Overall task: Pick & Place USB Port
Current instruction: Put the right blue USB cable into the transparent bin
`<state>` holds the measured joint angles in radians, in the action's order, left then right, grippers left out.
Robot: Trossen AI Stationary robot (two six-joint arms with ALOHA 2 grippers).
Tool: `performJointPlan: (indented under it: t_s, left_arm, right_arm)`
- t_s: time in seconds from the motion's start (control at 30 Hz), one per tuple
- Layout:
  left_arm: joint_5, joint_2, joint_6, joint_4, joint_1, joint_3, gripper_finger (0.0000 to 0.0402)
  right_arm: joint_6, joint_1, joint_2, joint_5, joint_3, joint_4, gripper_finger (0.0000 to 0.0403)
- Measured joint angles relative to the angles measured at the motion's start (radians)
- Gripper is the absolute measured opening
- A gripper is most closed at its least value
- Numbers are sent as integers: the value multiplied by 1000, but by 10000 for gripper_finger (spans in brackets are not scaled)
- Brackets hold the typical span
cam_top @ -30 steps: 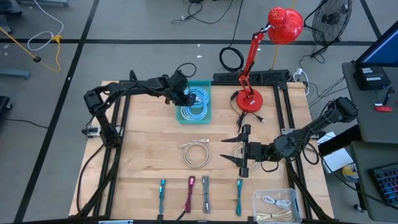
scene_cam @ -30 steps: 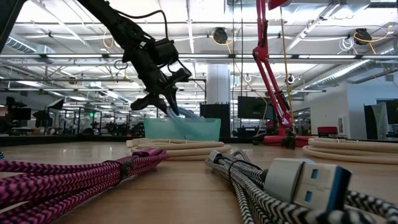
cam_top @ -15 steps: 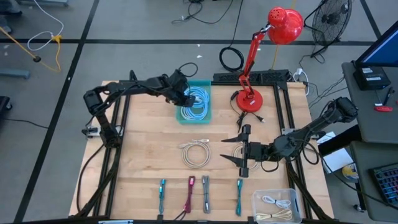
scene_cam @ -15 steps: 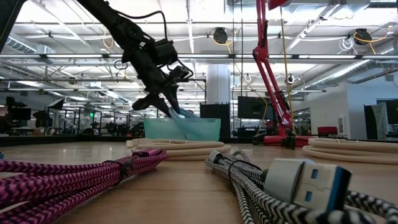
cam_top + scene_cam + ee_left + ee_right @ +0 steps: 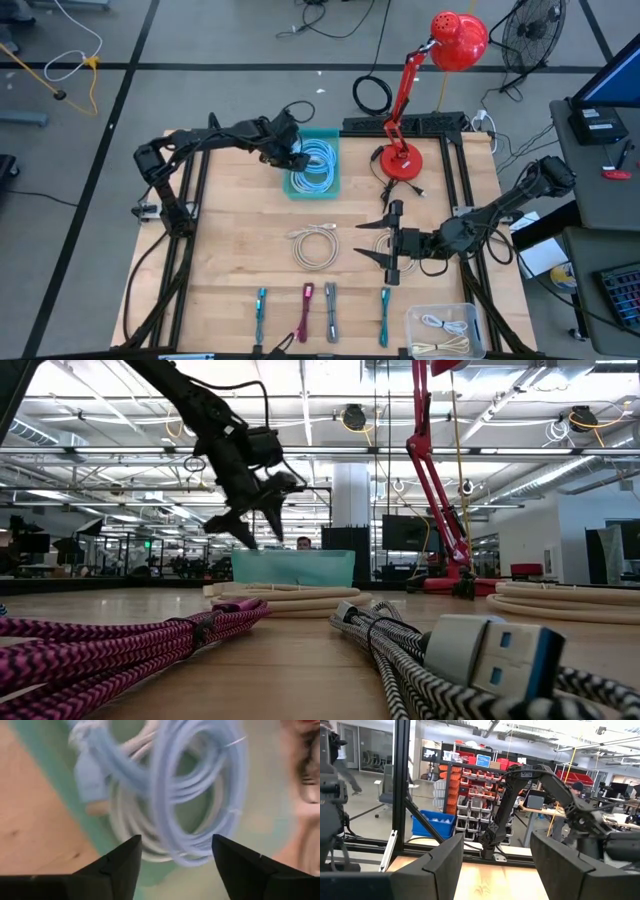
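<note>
The left gripper [image 5: 296, 157] hangs over the teal bin [image 5: 330, 186] at the far side of the table, jaws apart and empty — the blue cable coil [image 5: 195, 795] lies inside the bin. Lift straight up to clear the loops. The right gripper [image 5: 392, 243], jaws apart, waits near the right edge.

Two arms [image 5: 215, 135], two bins: one teal [image 5: 313, 167] with blue cable coils, one clear [image 5: 445, 331] with pale cables. Two cream coils [image 5: 316, 245] loose on table. Four bundled cables [image 5: 330, 312] in front row. One red lamp [image 5: 420, 80].
</note>
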<state>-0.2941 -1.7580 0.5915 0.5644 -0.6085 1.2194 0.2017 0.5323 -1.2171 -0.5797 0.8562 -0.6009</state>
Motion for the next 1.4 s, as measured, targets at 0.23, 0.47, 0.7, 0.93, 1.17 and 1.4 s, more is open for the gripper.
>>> performJointPlan:
  t_s: [0.23,0.47,0.7,0.93,1.17,1.4]
  left_arm:
    - [-96,0,-54,140,-33,227,262]
    - [-354,31,-158,224,45,433,262]
    - [-400,152,-276,321,324,445,262]
    - [118,230,-252,427,762,436,262]
    - [735,225,-54,212,1126,271,262]
    - [1070,221,8,-104,1202,22,262]
  right_arm:
    - [-3,0,0,0,0,3,224]
    - [-23,0,0,0,0,29,224]
    - [-105,7,55,6,0,156,224]
    - [-142,68,124,5,0,260,224]
    - [-160,94,130,5,0,279,224]
    - [-160,94,130,4,0,287,224]
